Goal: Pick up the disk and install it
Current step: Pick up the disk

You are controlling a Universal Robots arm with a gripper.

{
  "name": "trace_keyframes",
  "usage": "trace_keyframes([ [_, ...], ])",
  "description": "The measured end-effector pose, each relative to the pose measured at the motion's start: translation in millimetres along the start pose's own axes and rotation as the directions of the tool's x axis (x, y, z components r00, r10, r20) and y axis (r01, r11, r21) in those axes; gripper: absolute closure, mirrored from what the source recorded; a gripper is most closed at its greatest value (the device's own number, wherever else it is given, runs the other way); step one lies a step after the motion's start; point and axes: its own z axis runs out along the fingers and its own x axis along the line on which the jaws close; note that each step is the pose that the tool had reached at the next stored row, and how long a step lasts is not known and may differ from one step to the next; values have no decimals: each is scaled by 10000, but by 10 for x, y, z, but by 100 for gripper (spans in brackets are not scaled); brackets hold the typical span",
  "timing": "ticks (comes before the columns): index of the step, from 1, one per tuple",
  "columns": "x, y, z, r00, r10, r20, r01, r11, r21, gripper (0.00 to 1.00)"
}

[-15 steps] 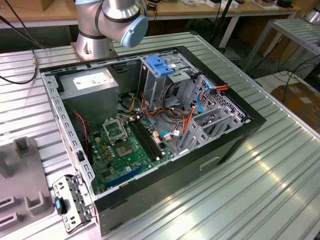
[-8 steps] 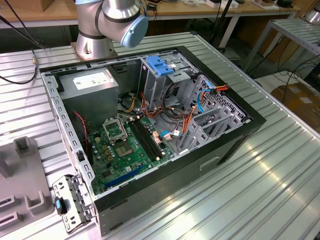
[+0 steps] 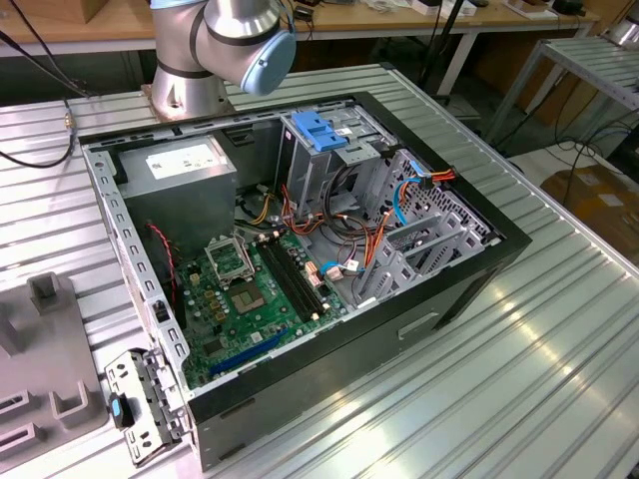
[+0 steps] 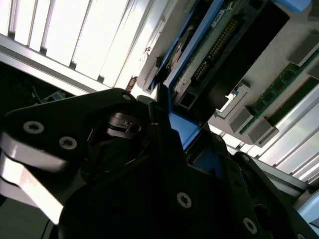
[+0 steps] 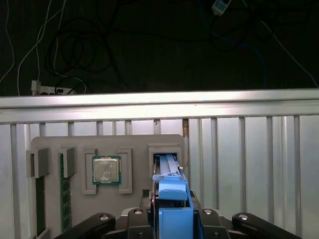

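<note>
Item: the disk (image 5: 169, 191), a flat rectangular hard drive with blue plastic side rails. It stands on edge in a narrow slot of a matt grey moulded tray (image 5: 134, 142). In the second wrist view its underside (image 4: 209, 45) shows a green circuit board and a black connector block inside the blue frame.

Tool: the gripper (image 5: 172, 219), black metal with screw heads, has its fingers (image 4: 164, 129) pressed in against the blue rail on either side, clamped on the disk.

Same tray: a square processor chip with a silver lid (image 5: 106, 170) sits in a recess, and thin green memory sticks (image 5: 65, 199) stand in slots.

Support: a ribbed aluminium table (image 5: 249, 149), glossy and grooved.

Exterior view: an open black computer case (image 3: 469, 289) lies on the table. It holds a green motherboard (image 3: 230, 309), a grey power-supply box (image 3: 185, 170) and a metal cage topped by a blue plastic latch (image 3: 318, 130). The silver arm base (image 3: 225, 40) stands behind the case.
</note>
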Motion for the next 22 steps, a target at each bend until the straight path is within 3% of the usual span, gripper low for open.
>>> trace_keyframes([
  [4, 0, 1, -7, 10000, 1, 0, -1, 10000, 1, 63],
  [15, -1, 1, -107, 10000, 1, 0, -1, 10000, 1, 63],
  [22, -2, 1, -221, 10000, 1, 0, -1, 10000, 1, 63],
])
